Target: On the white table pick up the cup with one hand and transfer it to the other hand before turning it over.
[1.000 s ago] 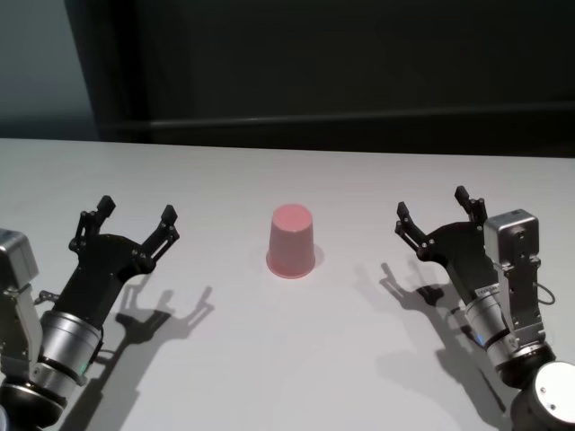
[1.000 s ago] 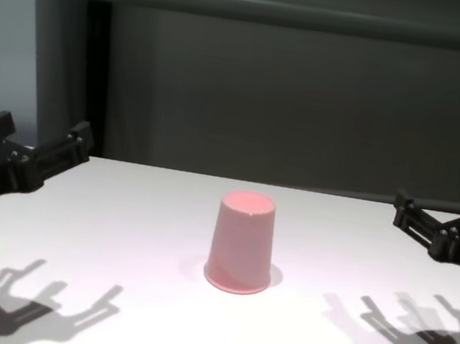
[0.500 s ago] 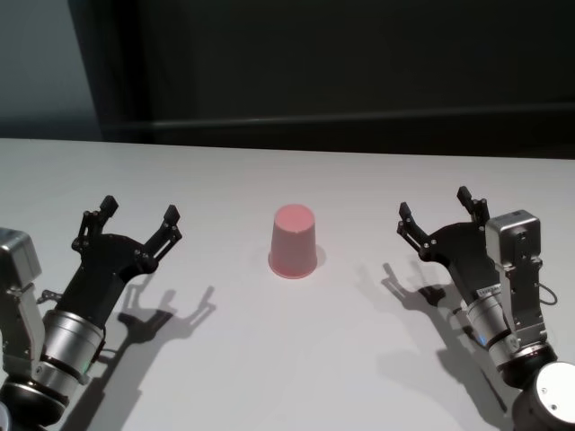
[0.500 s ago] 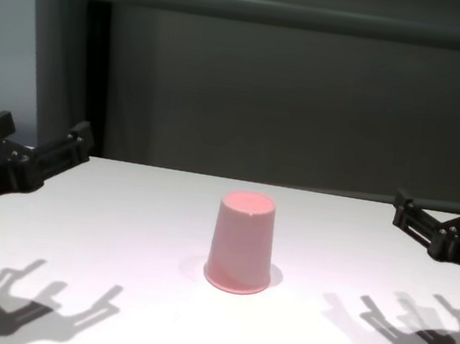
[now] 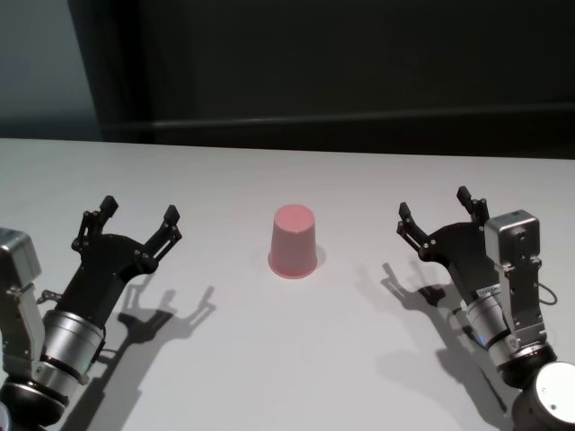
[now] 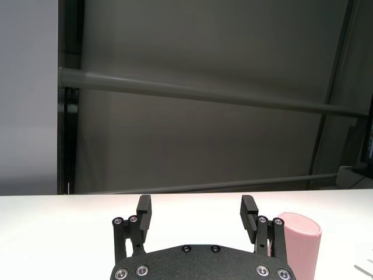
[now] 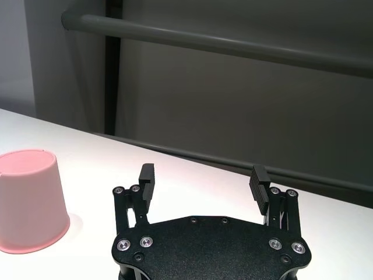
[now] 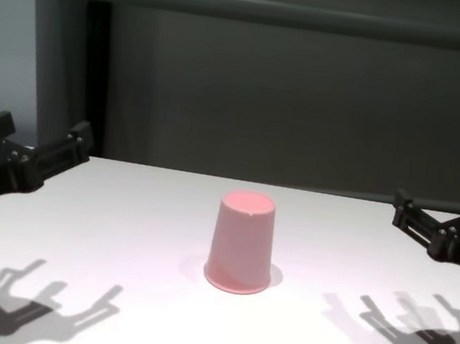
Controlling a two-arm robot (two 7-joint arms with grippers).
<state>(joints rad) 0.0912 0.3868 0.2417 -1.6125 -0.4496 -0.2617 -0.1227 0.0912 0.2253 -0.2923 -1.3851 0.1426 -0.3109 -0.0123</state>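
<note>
- The left gripper (image 5: 139,217) hovered above the near left part of the white table (image 5: 296,359), its two black fingers (image 5: 168,222) spread wide and holding nothing. Compared with a second earlier it had not shifted.
- The right gripper (image 5: 437,212) hung over the near right part of the table, likewise spread wide and empty. It stood where it had a second before.
- Both grippers cast forked shadows (image 8: 30,298) on the tabletop close to the near edge, and these looked the same as earlier.
- The cup (image 5: 293,241) stood upside down near the middle of the table, wide rim on the surface and narrow flat base on top. It lay between the two grippers and well apart from each, touched by neither.
- The cup had not moved from its earlier spot; in the chest view it (image 8: 242,241) kept the same place and the same upright stance.
- In the left wrist view the cup (image 6: 298,245) showed just past one finger (image 6: 249,211), partly hidden behind it.
- In the right wrist view it (image 7: 30,200) stood off to one side of the open fingers (image 7: 147,175).
- Beyond the far edge of the table a dark wall (image 8: 305,106) with a horizontal grey bar (image 8: 275,10) closed the scene, unchanged.
</note>
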